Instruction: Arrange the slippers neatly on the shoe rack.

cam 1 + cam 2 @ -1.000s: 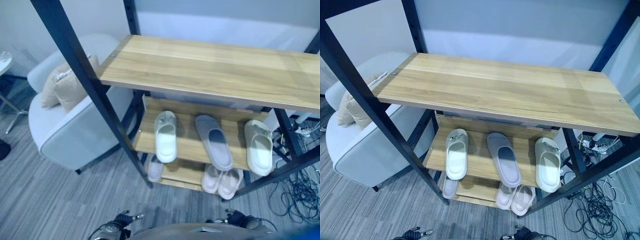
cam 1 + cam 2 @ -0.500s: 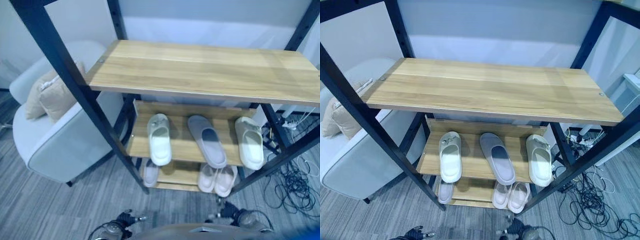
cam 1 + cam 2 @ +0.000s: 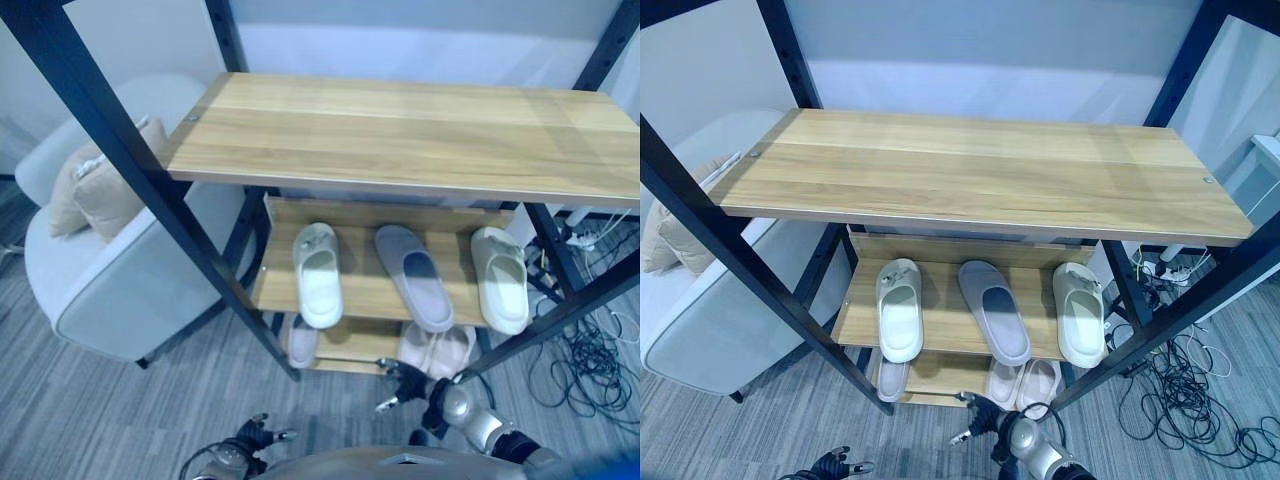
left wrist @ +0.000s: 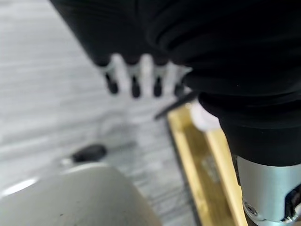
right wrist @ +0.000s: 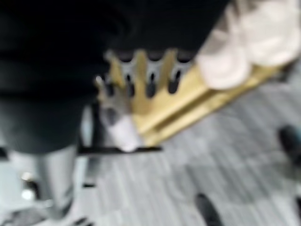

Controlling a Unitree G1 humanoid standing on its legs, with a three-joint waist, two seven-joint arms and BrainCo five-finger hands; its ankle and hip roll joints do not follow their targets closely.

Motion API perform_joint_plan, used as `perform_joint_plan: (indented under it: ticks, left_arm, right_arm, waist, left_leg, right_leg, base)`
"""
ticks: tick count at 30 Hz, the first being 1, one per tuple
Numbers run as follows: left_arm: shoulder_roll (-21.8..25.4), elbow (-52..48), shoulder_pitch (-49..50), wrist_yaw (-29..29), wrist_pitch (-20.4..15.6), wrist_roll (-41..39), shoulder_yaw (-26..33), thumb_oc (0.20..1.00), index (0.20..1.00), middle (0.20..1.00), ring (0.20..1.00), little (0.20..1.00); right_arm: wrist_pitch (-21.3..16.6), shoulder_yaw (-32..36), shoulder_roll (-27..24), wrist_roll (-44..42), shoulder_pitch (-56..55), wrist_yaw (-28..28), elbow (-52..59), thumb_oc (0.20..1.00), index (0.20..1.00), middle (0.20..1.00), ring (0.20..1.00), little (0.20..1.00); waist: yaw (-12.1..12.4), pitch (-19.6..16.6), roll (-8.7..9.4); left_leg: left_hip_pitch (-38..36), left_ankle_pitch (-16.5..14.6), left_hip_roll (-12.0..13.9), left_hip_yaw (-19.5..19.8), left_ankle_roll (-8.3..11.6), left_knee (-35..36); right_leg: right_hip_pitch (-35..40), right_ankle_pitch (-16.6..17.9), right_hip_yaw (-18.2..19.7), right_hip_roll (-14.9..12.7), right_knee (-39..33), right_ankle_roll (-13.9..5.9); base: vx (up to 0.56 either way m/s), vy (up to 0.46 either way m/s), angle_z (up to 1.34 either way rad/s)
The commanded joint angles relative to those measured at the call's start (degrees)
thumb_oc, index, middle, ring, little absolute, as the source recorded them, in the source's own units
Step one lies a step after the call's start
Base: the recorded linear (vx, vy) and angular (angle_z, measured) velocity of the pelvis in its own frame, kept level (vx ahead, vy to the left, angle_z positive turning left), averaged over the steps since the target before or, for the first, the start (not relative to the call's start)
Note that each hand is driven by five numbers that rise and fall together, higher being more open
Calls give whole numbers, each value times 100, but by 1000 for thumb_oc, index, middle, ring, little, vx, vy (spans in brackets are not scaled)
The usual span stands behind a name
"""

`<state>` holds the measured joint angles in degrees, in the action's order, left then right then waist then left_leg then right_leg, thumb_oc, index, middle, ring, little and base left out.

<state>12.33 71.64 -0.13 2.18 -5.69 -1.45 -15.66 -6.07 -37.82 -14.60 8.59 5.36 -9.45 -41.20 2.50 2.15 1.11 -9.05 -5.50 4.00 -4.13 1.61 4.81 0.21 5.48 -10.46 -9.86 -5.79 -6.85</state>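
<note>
Right hand now up near the bottom shelf; slippers untouched

Far left: an armchair with a cushion. On the middle shelf, a cream slipper, a grey slipper and a second cream slipper, well apart. On the bottom shelf, one pale slipper at left, a pale pair at right. Left hand low and near, fingers straight, empty. Right hand raised toward the pair since half a second ago, fingers extended, grasping nothing: likely the start of a reach
</note>
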Motion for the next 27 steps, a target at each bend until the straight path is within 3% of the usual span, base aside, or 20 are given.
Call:
perform_joint_plan:
  ticks: [1,14,20,27]
  left_arm:
    - [-129,568,-456,108,-177,88,35,1000,1000,1000,1000,1000]
    - [-94,586,-508,142,-219,155,-36,1000,1000,1000,1000,1000]
    - [-127,671,-511,123,-204,101,-51,1000,1000,1000,1000,1000]
    - [-115,627,-562,176,-185,37,-51,1000,1000,1000,1000,1000]
  right_arm:
    - [-263,-516,-122,-102,235,-111,251,1000,1000,1000,1000,1000]
    - [-328,-1043,-494,-806,767,-671,2039,1000,1000,1000,1000,1000]
    - [-207,-1390,-236,-1311,1048,-891,2141,1000,1000,1000,1000,1000]
    - [-203,-1521,-195,-1316,1425,-836,2550,1000,1000,1000,1000,1000]
  waist:
    - [-20,-9,189]
    - [55,21,275]
    - [127,20,310]
    - [190,60,354]
  left_leg:
    - [605,507,-146,220,122,19]
    - [662,531,-110,220,152,19]
    - [679,547,-98,253,163,19]
    - [719,578,-73,290,179,19]
  right_leg:
    - [647,-535,182,-124,184,-285]
    - [573,-544,145,-109,246,-292]
    - [580,-557,115,-101,249,-279]
    - [551,-581,90,-81,291,-263]
  base:
    - [0,0,0]
    - [0,0,0]
    - [0,0,0]
    - [-2,-2,0]
